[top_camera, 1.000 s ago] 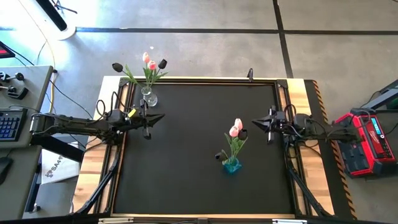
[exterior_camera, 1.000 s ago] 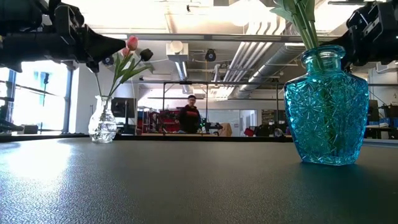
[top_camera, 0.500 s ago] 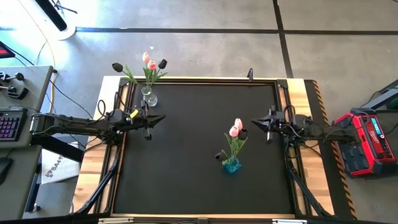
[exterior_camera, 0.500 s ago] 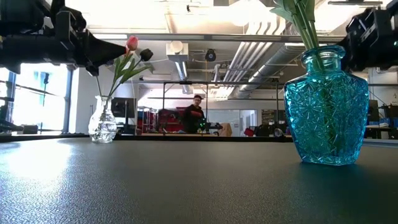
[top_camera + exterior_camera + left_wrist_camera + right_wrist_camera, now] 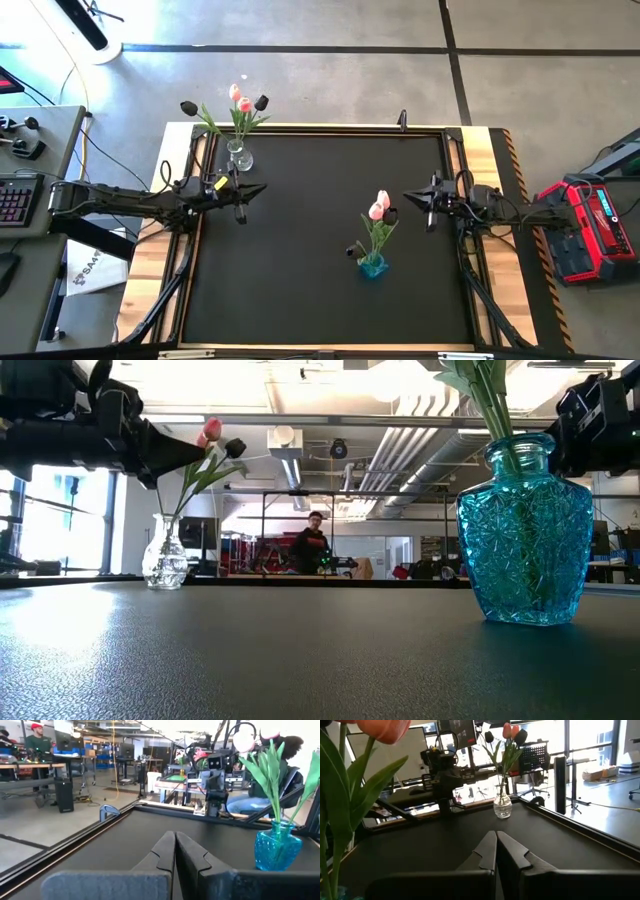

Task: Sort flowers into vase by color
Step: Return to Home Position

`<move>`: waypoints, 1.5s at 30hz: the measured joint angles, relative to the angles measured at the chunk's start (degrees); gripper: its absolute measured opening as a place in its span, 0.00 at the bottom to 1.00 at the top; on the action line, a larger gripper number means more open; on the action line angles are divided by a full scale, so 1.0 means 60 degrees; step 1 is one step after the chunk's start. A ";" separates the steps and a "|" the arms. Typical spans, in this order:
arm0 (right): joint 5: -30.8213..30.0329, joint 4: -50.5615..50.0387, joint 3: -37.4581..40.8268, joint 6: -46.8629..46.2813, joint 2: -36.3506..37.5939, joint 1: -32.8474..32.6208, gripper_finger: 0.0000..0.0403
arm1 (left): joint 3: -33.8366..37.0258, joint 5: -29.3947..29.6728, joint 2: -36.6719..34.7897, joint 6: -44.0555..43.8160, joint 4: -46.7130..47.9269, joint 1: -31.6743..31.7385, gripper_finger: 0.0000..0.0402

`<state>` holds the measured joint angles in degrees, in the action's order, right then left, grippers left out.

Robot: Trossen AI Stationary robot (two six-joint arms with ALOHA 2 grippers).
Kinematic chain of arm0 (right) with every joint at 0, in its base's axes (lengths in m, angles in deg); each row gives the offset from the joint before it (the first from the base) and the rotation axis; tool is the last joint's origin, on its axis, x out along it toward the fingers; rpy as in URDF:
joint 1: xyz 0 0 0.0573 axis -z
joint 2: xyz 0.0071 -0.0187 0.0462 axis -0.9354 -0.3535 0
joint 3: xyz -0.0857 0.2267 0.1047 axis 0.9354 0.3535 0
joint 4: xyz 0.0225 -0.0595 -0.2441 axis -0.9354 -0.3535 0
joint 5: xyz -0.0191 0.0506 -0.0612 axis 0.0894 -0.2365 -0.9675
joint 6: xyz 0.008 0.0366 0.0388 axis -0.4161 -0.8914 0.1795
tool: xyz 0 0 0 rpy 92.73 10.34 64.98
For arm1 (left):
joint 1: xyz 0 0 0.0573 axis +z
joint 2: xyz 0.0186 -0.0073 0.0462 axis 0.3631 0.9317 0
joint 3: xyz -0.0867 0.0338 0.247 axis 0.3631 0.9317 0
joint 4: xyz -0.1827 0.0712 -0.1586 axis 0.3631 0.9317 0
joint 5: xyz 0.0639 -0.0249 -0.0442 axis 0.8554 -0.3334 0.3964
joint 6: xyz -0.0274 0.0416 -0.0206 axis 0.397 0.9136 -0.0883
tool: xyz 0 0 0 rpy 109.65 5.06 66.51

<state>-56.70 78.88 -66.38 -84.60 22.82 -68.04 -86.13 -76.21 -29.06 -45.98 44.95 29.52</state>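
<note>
Above table (image 5: 300, 290), tools (image 5: 259, 188) (image 5: 408, 197) closed, empty

No legible text, print on white box (image 5: 92, 270) too small

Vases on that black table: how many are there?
2. A clear glass vase stands near the table's far left corner, just beyond the left claw. A blue vase stands right of the middle, close to the right claw. Both hold flowers; none seems hidden.
</note>
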 joint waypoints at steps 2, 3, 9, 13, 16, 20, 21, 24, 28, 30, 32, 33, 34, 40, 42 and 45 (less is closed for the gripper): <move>-0.0007 0.0004 0.0000 0.0046 0.0000 0.0002 0.00 | 0.0000 0.0001 -0.0003 0.0005 -0.0003 0.0000 0.00; -0.0007 0.0001 0.0000 0.0047 0.0000 0.0001 0.00 | 0.0000 -0.0002 -0.0027 0.0004 0.0014 0.0000 0.00; 0.0204 -0.0026 0.0000 0.0050 -0.0011 0.0000 0.00 | 0.0000 -0.0340 -0.0913 -0.0014 0.0381 -0.0017 0.00; 0.0204 -0.0026 0.0000 0.0050 -0.0011 0.0000 0.00 | 0.0000 -0.0372 -0.2051 -0.0011 0.1621 -0.0015 0.00; 0.0204 -0.0027 0.0000 0.0051 -0.0011 0.0000 0.00 | 0.0000 -0.0379 -0.2930 -0.0062 0.2600 -0.0015 0.00; 0.0204 -0.0026 0.0000 0.0054 -0.0011 0.0000 0.00 | 0.0000 -0.0537 -0.4047 -0.0228 0.3726 -0.0016 0.00; 0.0204 -0.0026 0.0000 0.0054 -0.0011 0.0000 0.00 | 0.0000 -0.0541 -0.4330 -0.0254 0.4021 -0.0018 0.00; 0.0202 -0.0026 0.0000 0.0054 -0.0011 0.0000 0.00 | 0.0000 -0.0514 -0.5153 -0.0285 0.4882 -0.0018 0.00; 0.0200 -0.0029 0.0000 0.0053 -0.0011 0.0000 0.00 | -0.0006 -0.0393 -0.6179 -0.0341 0.6019 -0.0021 0.00; 0.0200 -0.0029 0.0000 0.0054 -0.0011 0.0000 0.00 | -0.0007 0.0043 -0.6642 -0.0482 0.6829 -0.0013 0.00; 0.0200 -0.0029 0.0000 0.0050 -0.0014 0.0000 0.00 | -0.0045 0.0042 -0.6670 -0.0597 0.6849 0.0028 0.00; 0.0200 -0.0029 0.0000 0.0046 -0.0015 0.0000 0.00 | -0.0047 -0.0131 -0.6676 -0.0671 0.6830 0.0026 0.00; 0.0200 -0.0029 0.0000 0.0034 -0.0015 0.0000 0.00 | -0.0046 -0.0262 -0.6680 -0.0714 0.6861 0.0020 0.00; 0.0199 -0.0029 0.0000 0.0049 -0.0015 0.0000 0.00 | -0.0007 -0.0383 -0.6621 -0.0440 0.6954 0.0008 0.00; 0.0200 -0.0029 0.0000 0.0050 -0.0018 0.0000 0.00 | -0.0007 -0.0671 -0.6618 -0.0428 0.6961 0.0007 0.00; 0.0199 -0.0029 0.0000 0.0050 -0.0018 0.0000 0.00 | -0.0007 -0.0956 -0.6572 -0.0411 0.7005 0.0004 0.00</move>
<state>-55.51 78.70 -66.38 -84.30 22.71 -68.04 -86.18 -81.95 -68.49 -48.45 86.98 29.54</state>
